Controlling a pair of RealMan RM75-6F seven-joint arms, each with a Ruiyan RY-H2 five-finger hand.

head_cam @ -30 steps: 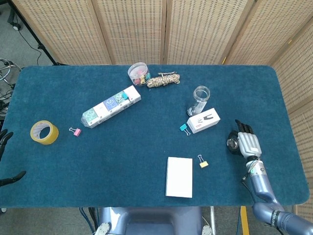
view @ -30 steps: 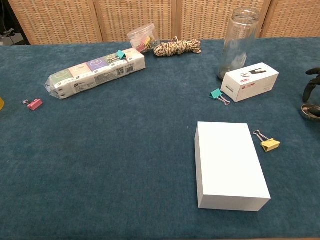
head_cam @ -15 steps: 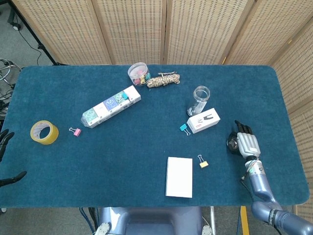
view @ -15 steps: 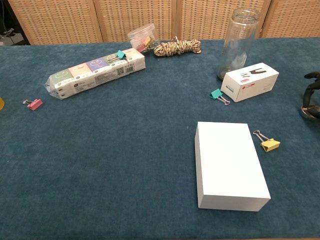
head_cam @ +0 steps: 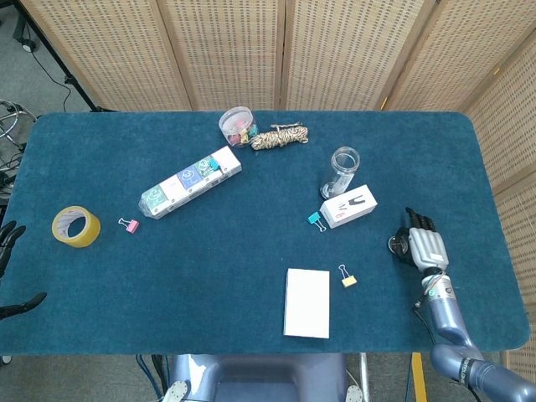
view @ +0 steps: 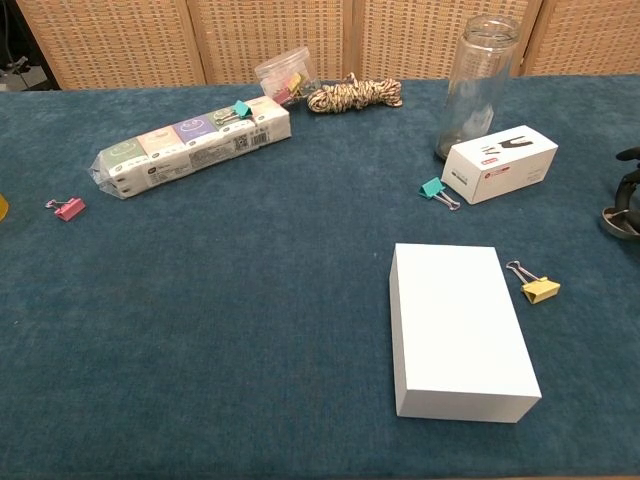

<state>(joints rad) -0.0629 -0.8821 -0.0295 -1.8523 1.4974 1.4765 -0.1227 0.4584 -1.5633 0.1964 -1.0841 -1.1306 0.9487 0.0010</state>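
My right hand [head_cam: 421, 247] lies palm down on the blue table [head_cam: 234, 268] near its right edge, fingers stretched out and closing on a round metal lid; the chest view catches only its edge [view: 625, 205]. Nearest to it after the lid are a small printed white box [head_cam: 348, 206] [view: 499, 163] and a yellow binder clip [head_cam: 348, 279] [view: 540, 288]. Only dark fingertips of my left hand [head_cam: 8, 243] show at the far left edge, spread apart and empty, close to a yellow tape roll [head_cam: 76, 226].
A plain white box [head_cam: 307, 302] [view: 458, 330] lies near the front. Also here: a glass jar [head_cam: 342, 170] [view: 478, 85], teal clip [head_cam: 316, 219], pink clip [head_cam: 129, 224], tissue pack [head_cam: 190, 181], clip tub [head_cam: 237, 125] and rope bundle [head_cam: 280, 136].
My right hand has slid slightly toward the table's right edge, showing less in the chest view. Nothing on the table has moved.
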